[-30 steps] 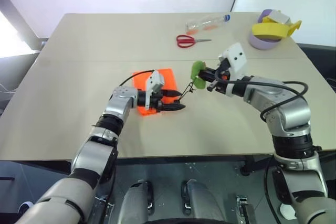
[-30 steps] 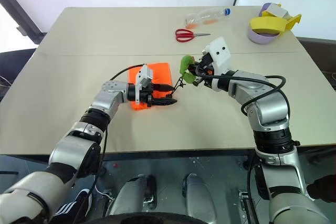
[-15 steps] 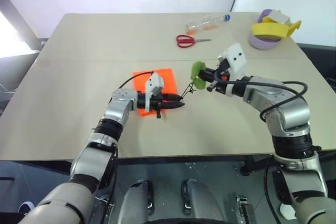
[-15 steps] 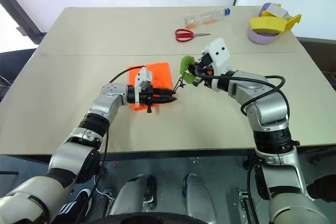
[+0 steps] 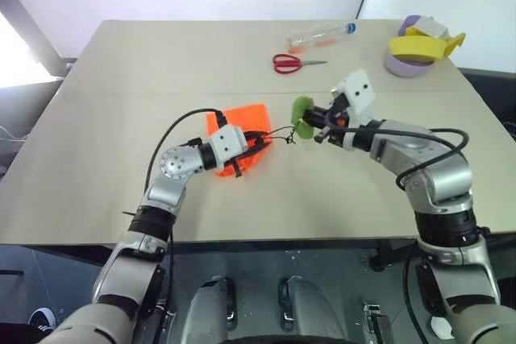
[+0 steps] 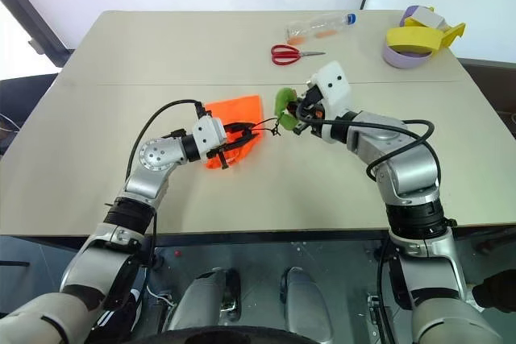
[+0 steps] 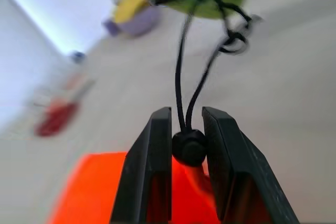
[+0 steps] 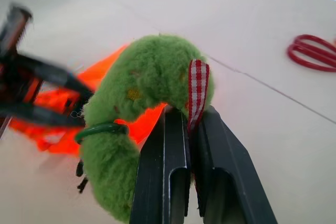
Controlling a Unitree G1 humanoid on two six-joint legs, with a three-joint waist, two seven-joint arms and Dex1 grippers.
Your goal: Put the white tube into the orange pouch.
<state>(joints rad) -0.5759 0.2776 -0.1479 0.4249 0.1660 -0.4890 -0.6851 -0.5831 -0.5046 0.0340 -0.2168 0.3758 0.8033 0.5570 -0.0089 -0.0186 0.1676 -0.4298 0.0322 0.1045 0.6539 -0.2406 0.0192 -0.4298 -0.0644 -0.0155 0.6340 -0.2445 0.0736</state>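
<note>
Hands at counter centre, our left hand (image 7: 187, 129) pinching the black cord toggle (image 7: 189, 148), our right hand (image 8: 190, 124) clamping the fuzzy green disc (image 8: 147, 85) it hangs from.

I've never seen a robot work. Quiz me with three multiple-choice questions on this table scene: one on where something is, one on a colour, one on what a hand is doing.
1. Where do the scissors lie?
A. Inside the pouch
B. Beside the clear bottle
C. Under the robot's left arm

2. What colour is the pouch?
A. Orange
B. Blue
C. White

3. What are the right gripper's fingers doing?
A. Spread wide and empty
B. Cutting the cord
C. Shut on the fuzzy green disc

Answers: B, the red handles sit just in front of the bottle; A, the fabric is bright orange; C, the right wrist view shows them pinching the disc's checked ribbon.
</note>
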